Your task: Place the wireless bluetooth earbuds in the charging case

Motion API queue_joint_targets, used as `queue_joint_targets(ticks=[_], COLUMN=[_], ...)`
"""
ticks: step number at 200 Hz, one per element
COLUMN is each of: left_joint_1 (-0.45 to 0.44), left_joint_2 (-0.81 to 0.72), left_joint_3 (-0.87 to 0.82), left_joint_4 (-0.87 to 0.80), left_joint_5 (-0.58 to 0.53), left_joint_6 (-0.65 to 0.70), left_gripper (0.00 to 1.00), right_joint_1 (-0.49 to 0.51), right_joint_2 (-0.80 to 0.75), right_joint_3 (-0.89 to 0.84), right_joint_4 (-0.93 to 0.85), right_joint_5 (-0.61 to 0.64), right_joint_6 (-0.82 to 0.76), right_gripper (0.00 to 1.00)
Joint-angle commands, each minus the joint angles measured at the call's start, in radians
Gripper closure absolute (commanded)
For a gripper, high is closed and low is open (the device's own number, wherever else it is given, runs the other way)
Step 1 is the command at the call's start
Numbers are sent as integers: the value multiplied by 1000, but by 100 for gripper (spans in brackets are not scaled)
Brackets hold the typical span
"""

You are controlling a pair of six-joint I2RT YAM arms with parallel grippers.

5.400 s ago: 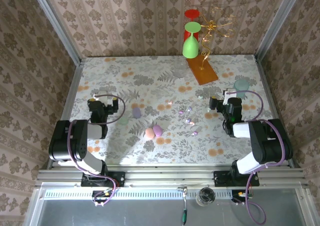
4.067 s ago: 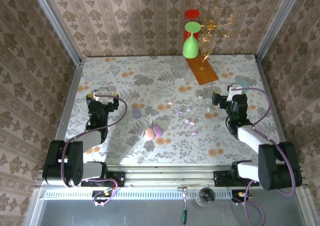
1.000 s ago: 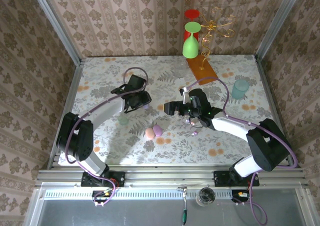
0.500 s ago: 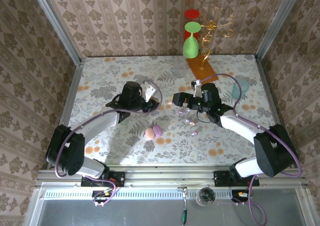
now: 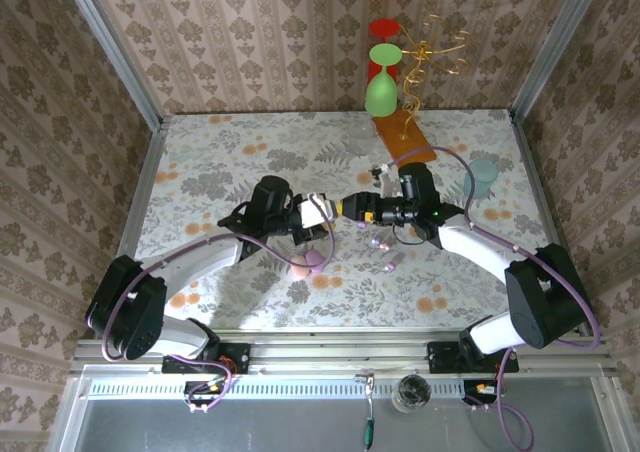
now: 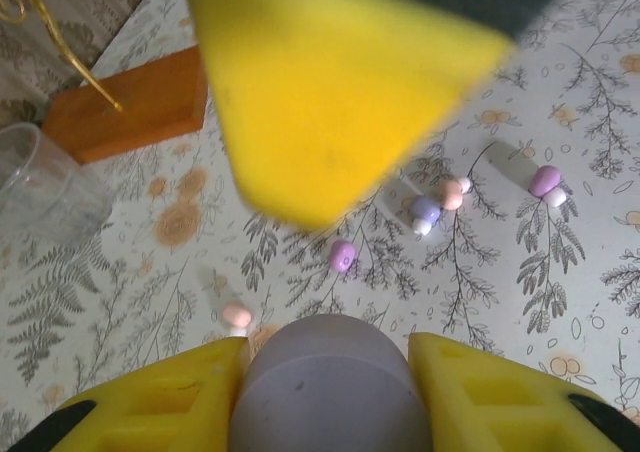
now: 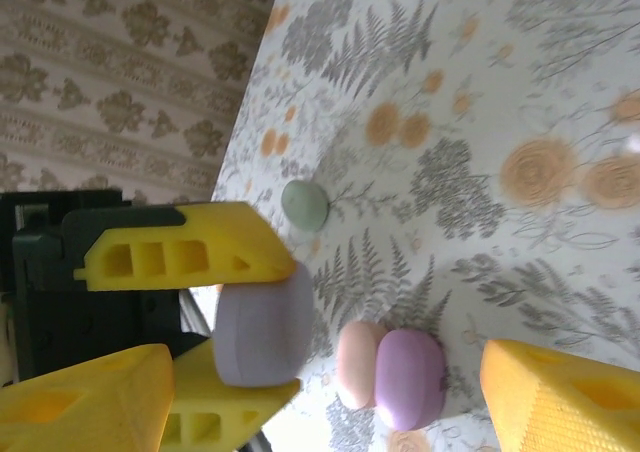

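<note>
gripping the lilac charging case (image 7: 262,327), the left hand (image 5: 318,212) faces the right hand (image 5: 350,208), spread wide.

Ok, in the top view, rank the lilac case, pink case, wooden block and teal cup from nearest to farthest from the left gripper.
1. lilac case, clamped in the left gripper.
2. pink case, just toward the bases.
3. wooden block, far side, to the right.
4. teal cup, near the right edge.
</note>
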Motion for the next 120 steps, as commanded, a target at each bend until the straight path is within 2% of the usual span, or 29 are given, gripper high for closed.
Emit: queue_joint_targets(ticks=[1, 29, 77, 120], left_joint_1=[-9, -20, -32, -29], left_joint_2=[14, 14, 2, -17], left_joint_3=[14, 7, -1, -36], left_joint_4=[56, 84, 83, 152], left_joint_5=[37, 53, 71, 84], left_joint_6=[38, 31, 35, 4], left_gripper=[90, 90, 90, 89], right_joint_1=[31, 47, 56, 54], right_joint_2=[26, 55, 94, 98], right_joint_3=[48, 63, 90, 97], right_joint_4=[-70, -57, -70, -77], right_joint_5=[-68, -69, -62, -66], right_joint_6=[-66, -41, -15, 0], right_gripper=[20, 26, 43, 75])
